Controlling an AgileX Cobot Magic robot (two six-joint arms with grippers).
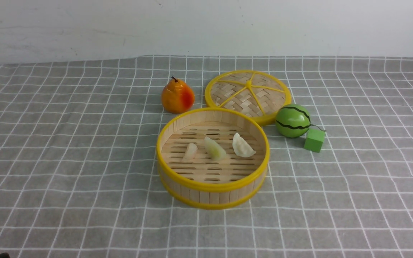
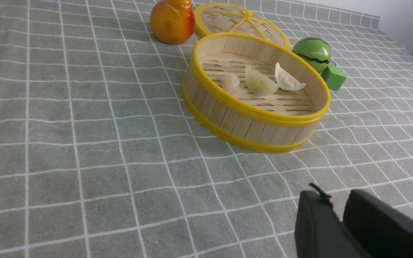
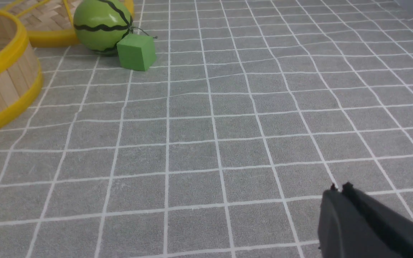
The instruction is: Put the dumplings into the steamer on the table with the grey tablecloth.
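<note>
The round bamboo steamer [image 1: 212, 186] stands mid-table on the grey tablecloth [image 1: 66, 161]. Three dumplings lie side by side on its slat floor: a small white one [image 1: 190, 151], a pale greenish one [image 1: 214, 148] and a white one [image 1: 242, 146]. The left wrist view shows the same steamer [image 2: 249, 125] and dumplings [image 2: 259, 82]. My left gripper [image 2: 335, 197] hovers over bare cloth well short of the steamer, slightly open with nothing between its fingers. My right gripper [image 3: 339, 188] is shut and empty over cloth, apart from the steamer [image 3: 2, 71]. Only the tip of my left gripper shows in the front view.
Behind the steamer sit an orange-red pear [image 1: 177, 96] and the flat woven yellow-rimmed lid [image 1: 248, 95]. A green striped melon ball [image 1: 293, 120] and a green cube [image 1: 314, 139] lie to its right. A white wall bounds the table's far edge.
</note>
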